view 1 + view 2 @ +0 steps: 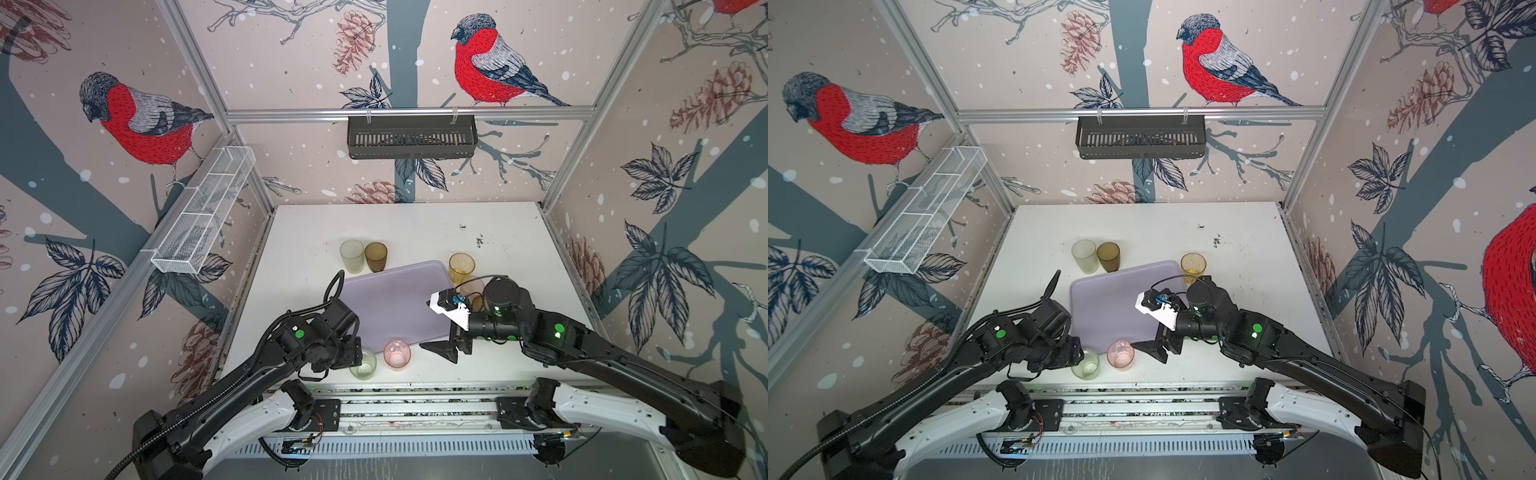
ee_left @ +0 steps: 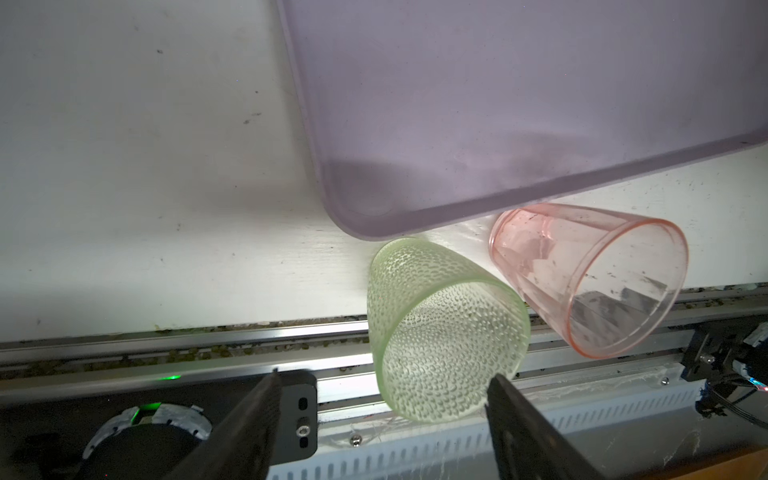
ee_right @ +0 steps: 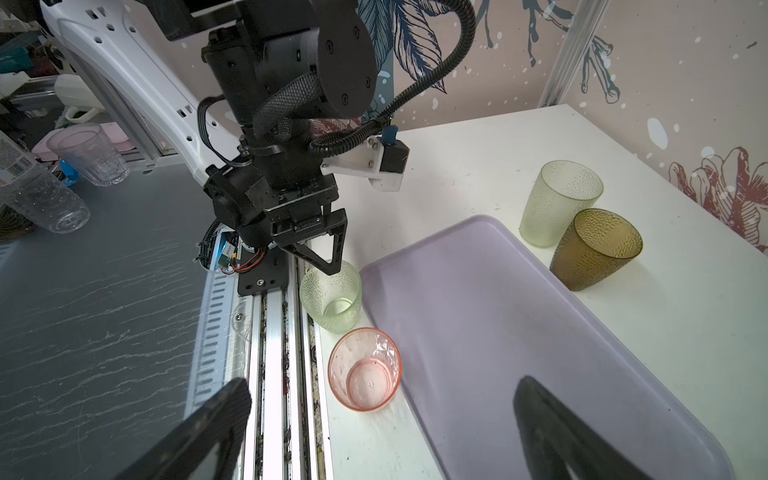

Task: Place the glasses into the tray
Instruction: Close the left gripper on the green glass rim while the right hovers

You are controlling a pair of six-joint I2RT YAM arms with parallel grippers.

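L fingers (image 2: 266, 403) spread, green glass (image 2: 444, 332) between, contact unclear; R fingers (image 3: 552, 424) wide, empty; prob. peach glass (image 1: 471, 291) half-hidden behind R arm (image 1: 505, 301).

tray (image 3: 540, 332): lavender
green glass (image 3: 330, 297): at tray corner; left gripper (image 3: 330, 266) at rim
pink glass (image 3: 365, 370): just beside it
pale glass (image 3: 557, 203), brown glass (image 3: 594, 249): side by side across tray

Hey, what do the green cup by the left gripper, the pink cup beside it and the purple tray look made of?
Green cup: probably translucent plastic, dimpled all over, light showing through. Pink cup: probably clear tinted plastic, smooth faceted wall, scuffed with dark specks. Tray: looks like matte lavender plastic, with a softly moulded rim and rounded corner.
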